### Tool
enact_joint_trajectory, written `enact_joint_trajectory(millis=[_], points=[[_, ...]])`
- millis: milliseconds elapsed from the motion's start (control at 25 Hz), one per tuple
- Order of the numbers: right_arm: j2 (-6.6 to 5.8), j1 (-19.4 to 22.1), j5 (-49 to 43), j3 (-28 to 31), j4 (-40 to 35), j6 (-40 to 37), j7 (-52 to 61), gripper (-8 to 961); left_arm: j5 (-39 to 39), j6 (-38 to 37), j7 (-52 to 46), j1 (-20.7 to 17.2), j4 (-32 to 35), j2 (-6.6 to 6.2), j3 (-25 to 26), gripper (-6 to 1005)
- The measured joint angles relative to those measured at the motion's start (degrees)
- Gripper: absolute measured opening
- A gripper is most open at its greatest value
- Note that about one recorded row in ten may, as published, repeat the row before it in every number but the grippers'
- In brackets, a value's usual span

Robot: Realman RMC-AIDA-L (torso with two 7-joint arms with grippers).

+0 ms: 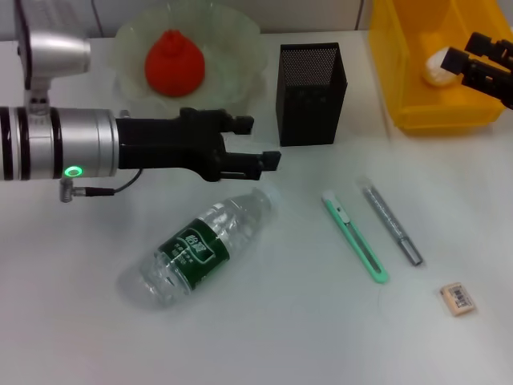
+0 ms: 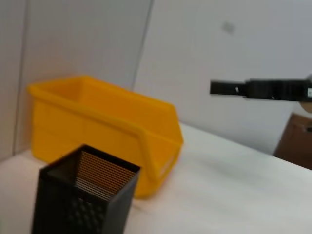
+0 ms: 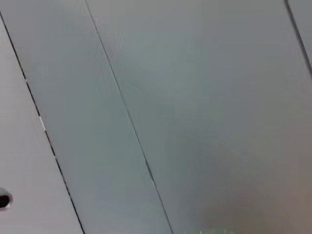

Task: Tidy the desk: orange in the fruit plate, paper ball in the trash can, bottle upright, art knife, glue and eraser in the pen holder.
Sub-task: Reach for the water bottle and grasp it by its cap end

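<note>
White desk (image 1: 264, 337) is under my two arms, and lots of things sit on it. My left gripper (image 1: 264, 143) reaches across from the left, just above the cap end of the bottle (image 1: 199, 246), and its two black fingers are spread apart with nothing between them. The bottle lies on its side below that gripper, its white cap pointing toward the pen holder (image 1: 312, 93). The pen holder stands upright at the back, between the fruit plate (image 1: 232, 44) and the trash can (image 1: 417, 72). The orange (image 1: 174, 63) sits inside the fruit plate. My right gripper (image 1: 463, 66) hangs over the yellow trash can at the far right, and it is open and empty, with the paper ball (image 1: 437, 67) inside the can. The art knife (image 1: 355, 237) and the glue (image 1: 390, 223) lie flat side by side, right of the bottle, close but not touching. The eraser (image 1: 458, 298) rests alone near the front right corner. From my left wrist I see the pen holder (image 2: 83, 195) just beside the trash can (image 2: 105, 129).
</note>
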State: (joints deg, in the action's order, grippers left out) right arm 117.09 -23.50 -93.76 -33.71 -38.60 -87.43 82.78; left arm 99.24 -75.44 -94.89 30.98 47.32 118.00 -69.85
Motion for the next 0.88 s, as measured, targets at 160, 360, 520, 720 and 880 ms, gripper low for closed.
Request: enact_joint_trajectory(millis=[160,360,520,720,880], points=[[0.36,-0.5,0.9,-0.1,0.4,0.3,-0.9,804,4.7,0.4,-9.2,0.4,5.6,0.58,-2.2,805],[0.11,-1.0,0.9,0.0,1.4,0.2,-1.0,804,18.3,3.7,-26.3,2.3,15.9,0.71,-10.8,803],[0.32,-1.2,0.9,0.0,1.5,0.3,-1.0,804,21.7,4.4,-30.8,3.3,18.3,0.81,-13.8,801],[0.44,-1.0,0.8,0.0,1.8,0.3,-1.0,804,26.1,4.7,-36.6,5.3,18.8,0.95,-17.0,798],[0.37,-0.9,0.9,0.0,2.8,0.3,-1.0,804,30.6,4.2,-41.2,8.8,18.3,1.1,-20.0,795]])
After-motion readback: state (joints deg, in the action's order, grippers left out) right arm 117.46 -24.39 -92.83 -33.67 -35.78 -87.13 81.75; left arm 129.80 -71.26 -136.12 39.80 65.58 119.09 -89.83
